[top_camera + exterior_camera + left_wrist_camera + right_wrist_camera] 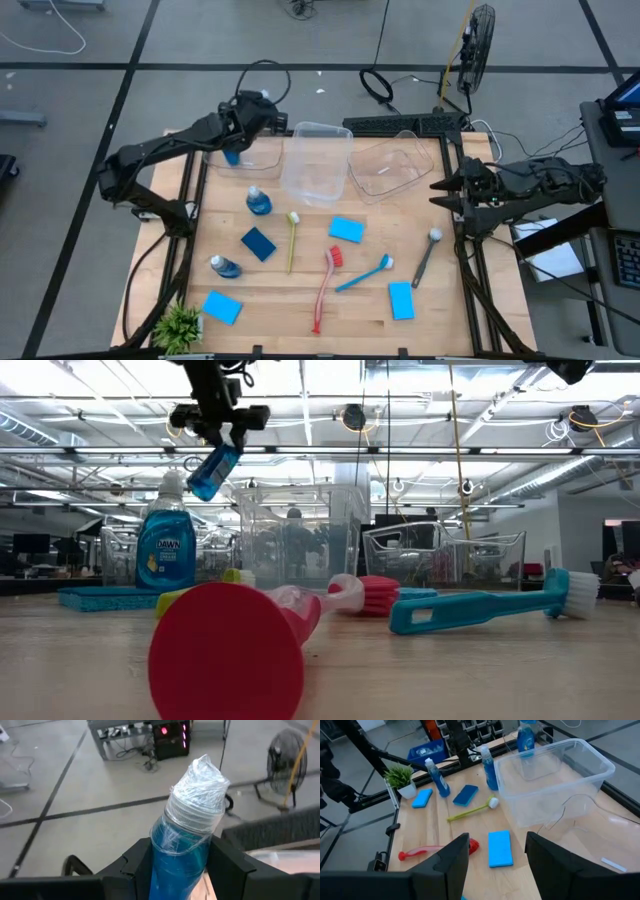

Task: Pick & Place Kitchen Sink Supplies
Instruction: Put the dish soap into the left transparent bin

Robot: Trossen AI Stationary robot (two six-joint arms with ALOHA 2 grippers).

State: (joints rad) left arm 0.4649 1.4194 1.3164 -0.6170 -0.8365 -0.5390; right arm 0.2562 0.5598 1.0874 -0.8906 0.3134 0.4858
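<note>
My left gripper [252, 108] is in the air over the table's far left and is shut on a small clear bottle of blue liquid [186, 837], whose pale cap is wrapped in clear film. In the low view the bottle [215, 470] hangs tilted, high above the table. A clear tub [262, 158] stands below the arm, with another blue bottle [232, 157] at it. My right gripper [445, 190] is open at the table's right edge and touches nothing. Two more bottles [258, 200] [224, 265], several blue sponges [346, 229] and several brushes [325, 285] lie on the table. My left gripper pinches the bottle's blue body [172, 862], just below the shoulder, between its two fingers [227, 862]. The capped end [199, 787] sticks out forward past the fingertips, toward the far side. The bottle is lifted clear of everything and tilted.
Two more clear tubs [318, 160] [390, 165] stand at the far middle. A small green plant [178, 325] stands at the near left corner. The brushes are yellow-green [292, 240], red, blue [365, 272] and grey [426, 255]. A dark blue sponge [258, 243] lies left of centre.
</note>
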